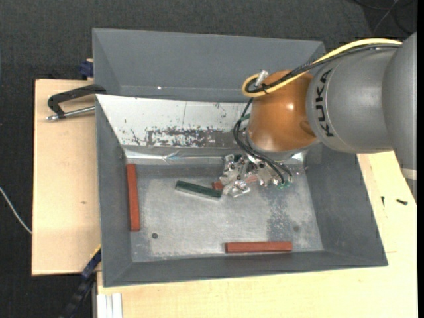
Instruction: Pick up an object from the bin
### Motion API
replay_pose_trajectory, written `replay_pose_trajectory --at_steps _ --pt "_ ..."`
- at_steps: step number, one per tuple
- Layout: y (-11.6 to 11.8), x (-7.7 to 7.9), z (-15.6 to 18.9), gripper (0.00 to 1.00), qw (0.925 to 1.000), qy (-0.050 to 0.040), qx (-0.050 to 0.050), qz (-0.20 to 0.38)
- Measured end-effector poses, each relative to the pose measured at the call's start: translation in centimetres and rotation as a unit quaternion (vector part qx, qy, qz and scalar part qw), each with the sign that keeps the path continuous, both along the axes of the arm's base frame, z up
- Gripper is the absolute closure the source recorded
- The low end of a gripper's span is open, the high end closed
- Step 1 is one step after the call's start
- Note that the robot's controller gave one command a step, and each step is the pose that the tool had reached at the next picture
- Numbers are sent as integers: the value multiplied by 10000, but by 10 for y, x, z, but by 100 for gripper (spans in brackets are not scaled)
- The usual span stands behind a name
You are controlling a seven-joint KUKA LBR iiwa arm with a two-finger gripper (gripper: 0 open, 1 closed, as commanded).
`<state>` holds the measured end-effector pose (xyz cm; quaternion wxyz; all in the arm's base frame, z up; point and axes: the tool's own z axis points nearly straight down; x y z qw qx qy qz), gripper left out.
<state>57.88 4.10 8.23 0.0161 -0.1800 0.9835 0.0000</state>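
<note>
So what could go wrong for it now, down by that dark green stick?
The pincer sits at one end of the dark green flat stick, not over its middle; gripped there, the stick might tilt or slip out. The pincer also looks low and close to the back wall of the grey metal bin, so it could scrape or bump it.

The grey bin (185, 225) holds a left red bar (133, 197), front red bar, partly hidden red bar and green stick (196, 189).

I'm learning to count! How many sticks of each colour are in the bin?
Red-brown sticks: 3, one by the left wall, one by the near wall, one partly hidden under the pincer
Dark green stick: 1
Total: 4
</note>
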Motion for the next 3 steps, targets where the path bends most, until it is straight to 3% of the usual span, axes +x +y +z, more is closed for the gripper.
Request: replay_pose_trajectory --at_steps 1,2,3 --pt "-5 4 158 100 9999 101 -17 -120" --pt "-5 3 155 100 9998 128 -18 -120" --pt "4 -31 72 0 9990 156 -12 -408"
